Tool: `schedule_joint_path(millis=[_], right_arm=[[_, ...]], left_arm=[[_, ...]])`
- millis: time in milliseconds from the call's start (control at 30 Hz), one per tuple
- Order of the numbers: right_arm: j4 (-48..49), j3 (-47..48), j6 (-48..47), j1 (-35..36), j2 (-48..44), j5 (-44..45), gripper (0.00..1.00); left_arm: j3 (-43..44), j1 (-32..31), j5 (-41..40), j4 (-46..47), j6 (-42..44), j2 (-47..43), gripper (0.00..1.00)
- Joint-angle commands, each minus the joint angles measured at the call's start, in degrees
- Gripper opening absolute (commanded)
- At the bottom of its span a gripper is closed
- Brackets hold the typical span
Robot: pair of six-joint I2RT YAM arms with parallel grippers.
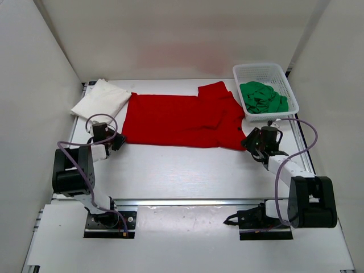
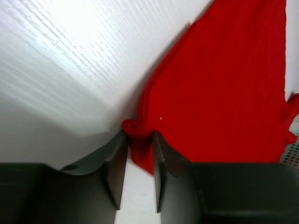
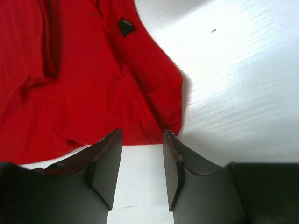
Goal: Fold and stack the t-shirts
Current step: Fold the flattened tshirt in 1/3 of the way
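Red t-shirt lies spread flat across the far half of the table, one sleeve folded over. It is probably stretched out sideways so it can be folded. The white t-shirt sits folded at the far left corner, and the green t-shirt is bunched in the basket. Both arms reach forward and low, wrists tipped down at the shirt's near corners. The left gripper has its jaws parted with the bunched corner lying loose between the tips, not pinched as far as I can judge. The right gripper is parted too, with bare table between its jaws and the hem just beyond.
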Motion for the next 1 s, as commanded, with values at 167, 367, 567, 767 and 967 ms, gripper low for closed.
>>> schedule_joint_path(millis=[167, 367, 567, 767, 967], right_arm=[[5.07, 1.17, 1.80, -2.23, 8.93, -2.48, 0.36], [6.57, 2.30, 2.51, -3.71, 11.57, -2.92, 0.14], [5.51, 1.88, 4.43, -5.22, 8.94, -3.81, 0.00], [2.09, -3.47, 7.86, -4.69, -0.54, -2.48, 0.00], [-1.42, -13.14, 9.62, -12.24, -13.09, -12.31, 0.00]], left_arm=[[2.41, -0.44, 0.44, -0.45, -0.13, 3.88, 0.06], [2.76, -0.44, -0.44, 0.34, -0.92, 4.32, 0.00], [2.76, 2.02, -0.09, -1.33, -0.22, 2.12, 0.00], [-1.00, 4.39, 1.22, -3.79, 0.22, -3.40, 0.00], [-10.83, 8.08, 4.20, -7.83, 0.83, -16.57, 0.00]])
